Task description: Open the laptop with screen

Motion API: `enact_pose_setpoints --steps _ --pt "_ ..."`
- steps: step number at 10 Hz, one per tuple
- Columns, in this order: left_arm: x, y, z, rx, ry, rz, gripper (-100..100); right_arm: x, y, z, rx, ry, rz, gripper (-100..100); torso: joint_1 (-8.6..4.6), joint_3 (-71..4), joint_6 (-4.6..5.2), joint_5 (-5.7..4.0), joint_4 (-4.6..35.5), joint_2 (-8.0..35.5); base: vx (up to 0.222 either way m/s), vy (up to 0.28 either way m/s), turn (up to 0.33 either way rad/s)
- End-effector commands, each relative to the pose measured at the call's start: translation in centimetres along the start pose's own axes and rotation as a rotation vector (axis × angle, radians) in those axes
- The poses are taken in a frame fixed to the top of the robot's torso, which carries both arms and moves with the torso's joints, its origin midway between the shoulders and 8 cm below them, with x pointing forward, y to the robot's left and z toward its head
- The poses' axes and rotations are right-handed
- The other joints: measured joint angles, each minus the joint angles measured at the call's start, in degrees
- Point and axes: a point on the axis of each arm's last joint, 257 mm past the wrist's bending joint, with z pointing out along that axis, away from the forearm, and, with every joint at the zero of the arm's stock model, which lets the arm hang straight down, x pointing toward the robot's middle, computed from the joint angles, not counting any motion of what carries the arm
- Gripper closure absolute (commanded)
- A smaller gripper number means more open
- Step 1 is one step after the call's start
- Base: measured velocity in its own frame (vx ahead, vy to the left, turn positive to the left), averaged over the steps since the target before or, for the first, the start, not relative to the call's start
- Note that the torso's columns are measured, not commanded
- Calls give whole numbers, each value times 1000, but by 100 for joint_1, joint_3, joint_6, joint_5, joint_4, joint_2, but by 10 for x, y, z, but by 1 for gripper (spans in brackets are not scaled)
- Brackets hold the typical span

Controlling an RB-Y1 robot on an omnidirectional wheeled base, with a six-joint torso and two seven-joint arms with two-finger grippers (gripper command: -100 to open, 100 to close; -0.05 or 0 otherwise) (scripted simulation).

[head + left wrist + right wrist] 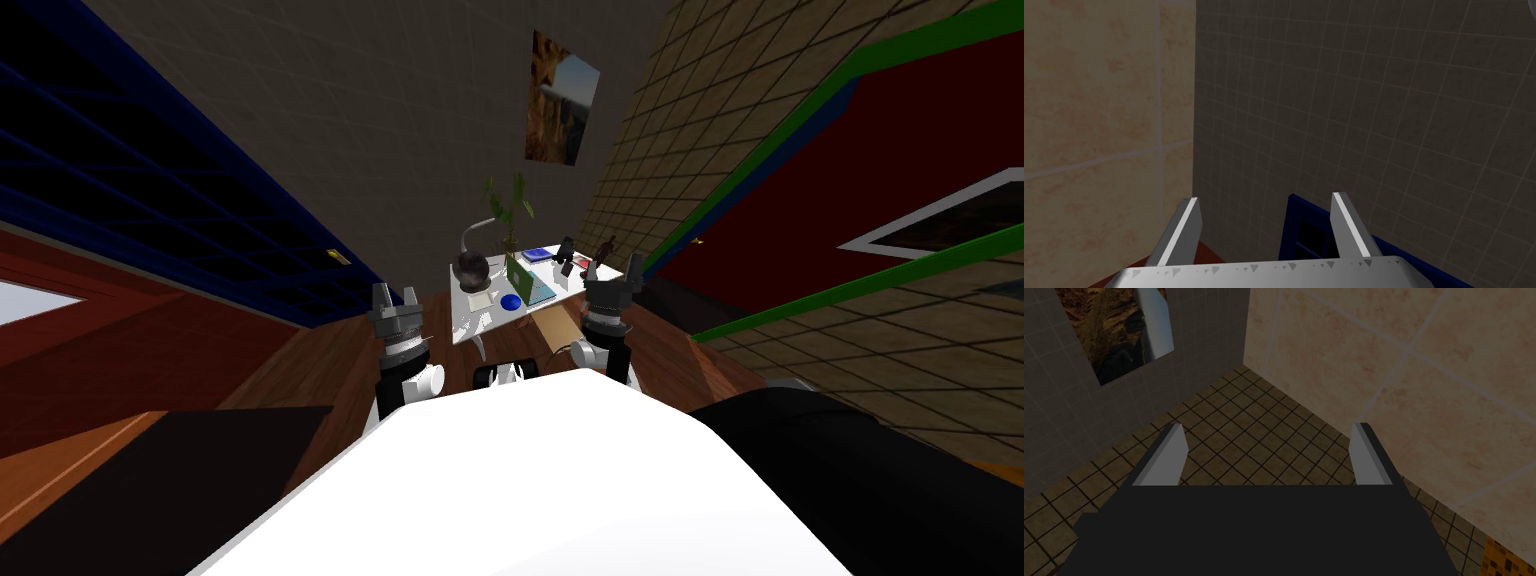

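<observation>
One white desk point(470, 325) ahead on wood floor point(325, 350), laptop point(530, 284) atop.

floor point(320, 365): wood planks | desk point(468, 318): smooth, white | wall point(400, 150): matt grey tiles

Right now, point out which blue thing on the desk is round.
The blue thing nearer me, beside the laptop; the blue book farther back is flat and rectangular.

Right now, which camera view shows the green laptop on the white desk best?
The head view: the green laptop stands on the white desk, ahead of me. Both wrist views look along open fingers, away from the desk.
</observation>
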Motion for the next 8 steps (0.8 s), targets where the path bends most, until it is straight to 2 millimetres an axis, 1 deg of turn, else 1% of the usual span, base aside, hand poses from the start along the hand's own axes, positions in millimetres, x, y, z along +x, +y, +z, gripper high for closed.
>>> enact_pose_setpoints --steps 1,2,3,4,8 --pt "0 0 0 0 0 0 0 0 0 0 0 0 0 0 0 -846 0 0 423 423 0 0 0" --pt "0 0 0 0 0 0 0 5 -3 0 12 37 -30 -100 0 -1692 0 0 846 846 7 16 15" --pt "0 0 0 -1 0 0 0 8 -7 -1 22 65 -58 -100 5 -2087 0 1 1035 1039 2 31 20" --pt "0 0 0 -1 0 0 0 12 -11 -2 34 97 -95 -100 8 -2199 0 3 1091 1092 -1 45 20" --pt "0 0 0 -1 0 0 0 25 -33 -11 80 244 -304 -100 8 -2230 0 2 1114 1113 -1 72 33"
